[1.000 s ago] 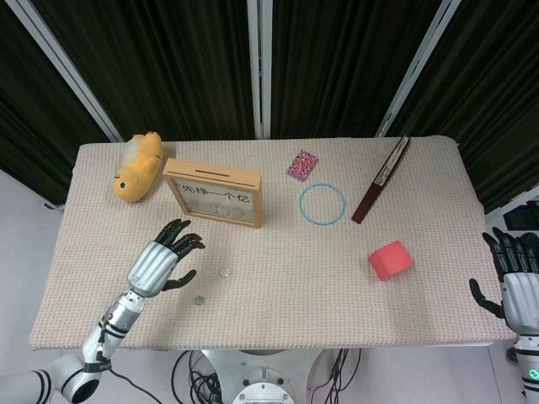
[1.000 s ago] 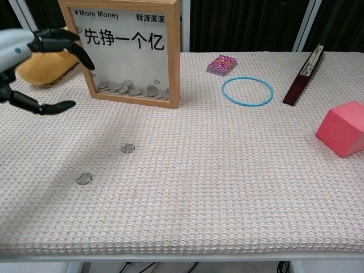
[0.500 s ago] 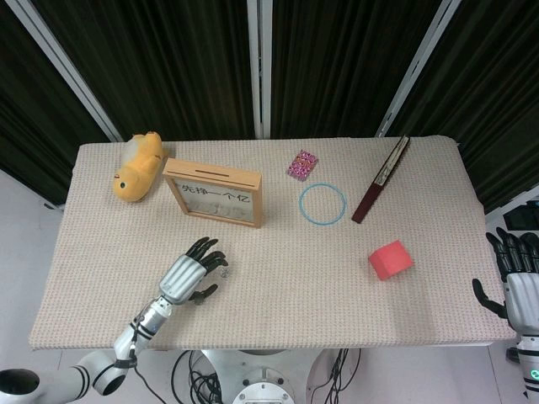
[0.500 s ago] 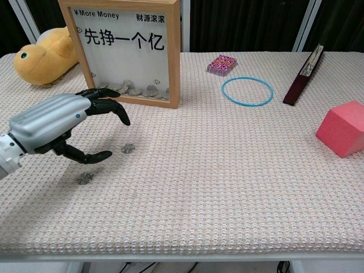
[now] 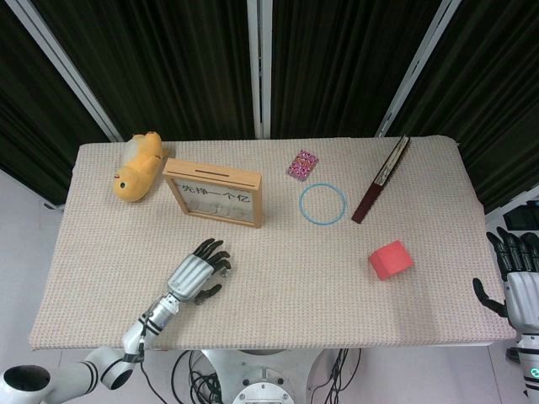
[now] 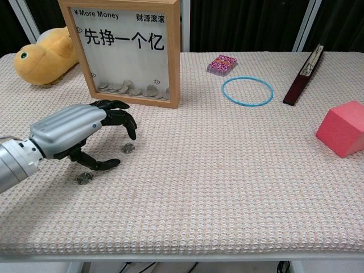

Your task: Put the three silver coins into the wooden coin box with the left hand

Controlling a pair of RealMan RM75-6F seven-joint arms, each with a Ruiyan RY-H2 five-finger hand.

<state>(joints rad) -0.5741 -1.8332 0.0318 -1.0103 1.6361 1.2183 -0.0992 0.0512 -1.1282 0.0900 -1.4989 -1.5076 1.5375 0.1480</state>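
Nearest my chest, on the woven table cover (image 6: 227,205), one silver coin (image 6: 84,178) lies flat just under my left hand's (image 6: 79,135) thumb, and a second coin (image 6: 128,148) lies just below my fingertips (image 6: 132,132). My left hand hovers palm-down over both, fingers curled but apart, grasping nothing. Behind it the wooden coin box (image 6: 126,50) stands upright, its glass face toward me, coins heaped inside. Farther off sit a yellow plush toy (image 6: 42,55), blue ring (image 6: 247,90) and red block (image 6: 344,128). My right hand (image 5: 518,282) waits released off the table's edge.
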